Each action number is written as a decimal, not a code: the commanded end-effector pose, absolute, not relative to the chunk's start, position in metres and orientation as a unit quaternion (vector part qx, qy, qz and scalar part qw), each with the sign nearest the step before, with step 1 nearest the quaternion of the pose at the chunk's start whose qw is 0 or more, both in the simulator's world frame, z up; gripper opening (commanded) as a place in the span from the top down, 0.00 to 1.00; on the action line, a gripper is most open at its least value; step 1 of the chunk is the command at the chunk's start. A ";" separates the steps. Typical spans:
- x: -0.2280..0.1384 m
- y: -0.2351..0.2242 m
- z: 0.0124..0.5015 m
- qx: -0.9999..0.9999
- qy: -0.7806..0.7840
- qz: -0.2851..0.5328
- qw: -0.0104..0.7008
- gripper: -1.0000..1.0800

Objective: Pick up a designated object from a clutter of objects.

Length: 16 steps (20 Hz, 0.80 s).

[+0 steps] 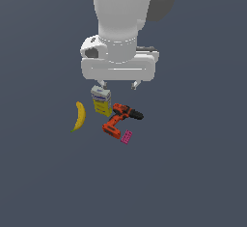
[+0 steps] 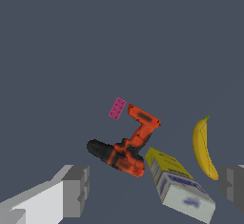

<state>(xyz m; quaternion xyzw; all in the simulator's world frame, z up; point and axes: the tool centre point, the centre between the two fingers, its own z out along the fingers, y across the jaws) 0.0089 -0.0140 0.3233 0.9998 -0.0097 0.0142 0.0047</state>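
Note:
The yellow banana (image 1: 79, 116) with a greenish stem tip lies on the dark floor at the exterior view's left of the clutter; it also shows in the wrist view (image 2: 203, 147). The clutter holds a white-and-yellow carton box (image 1: 101, 100), an orange-and-black power drill (image 1: 120, 119) and a small pink studded block (image 1: 127, 137). My gripper (image 1: 117, 84) hangs open and empty above the box and drill, to the right of the banana. In the wrist view its fingers (image 2: 75, 190) frame the box (image 2: 178, 184) and the drill (image 2: 126, 147).
The floor (image 1: 193, 163) is plain dark grey all round the small group. The pink block also shows in the wrist view (image 2: 117, 108), beyond the drill's base.

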 end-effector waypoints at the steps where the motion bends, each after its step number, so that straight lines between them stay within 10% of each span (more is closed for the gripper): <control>1: 0.009 -0.014 0.323 1.000 -0.010 0.014 0.005 0.04; 16: 0.006 0.009 0.324 1.000 0.000 0.013 -0.007 0.04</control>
